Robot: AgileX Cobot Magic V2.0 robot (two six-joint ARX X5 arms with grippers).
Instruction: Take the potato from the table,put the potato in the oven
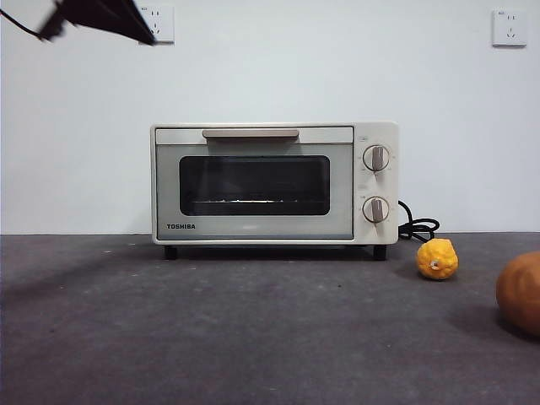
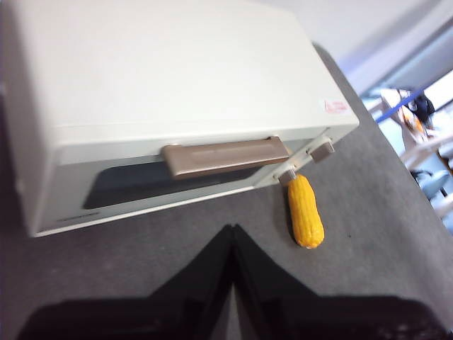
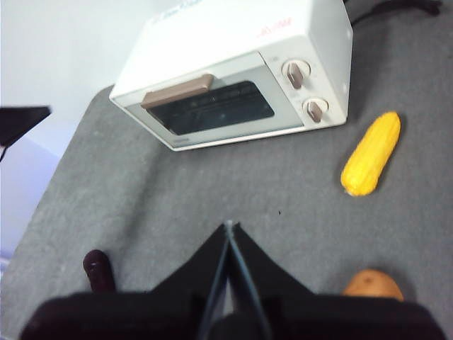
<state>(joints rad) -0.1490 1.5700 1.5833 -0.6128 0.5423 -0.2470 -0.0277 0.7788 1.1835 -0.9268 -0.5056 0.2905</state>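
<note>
Brownish-orange potato [image 3: 373,284] lies on the table [image 3: 212,191] just beside my right gripper [image 3: 228,228], jaws clenched empty; my left gripper [image 2: 232,230], likewise clenched, hangs at the oven [image 2: 177,85].

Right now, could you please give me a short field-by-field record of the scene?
oven: door closed, standing on the table
potato: on the table, right of the oven, untouched
yellow corn: lying on the table beside the oven's knob side
left end effector: shut, empty, above the table in front of the oven handle
right end effector: shut, empty, above the table near the potato
</note>
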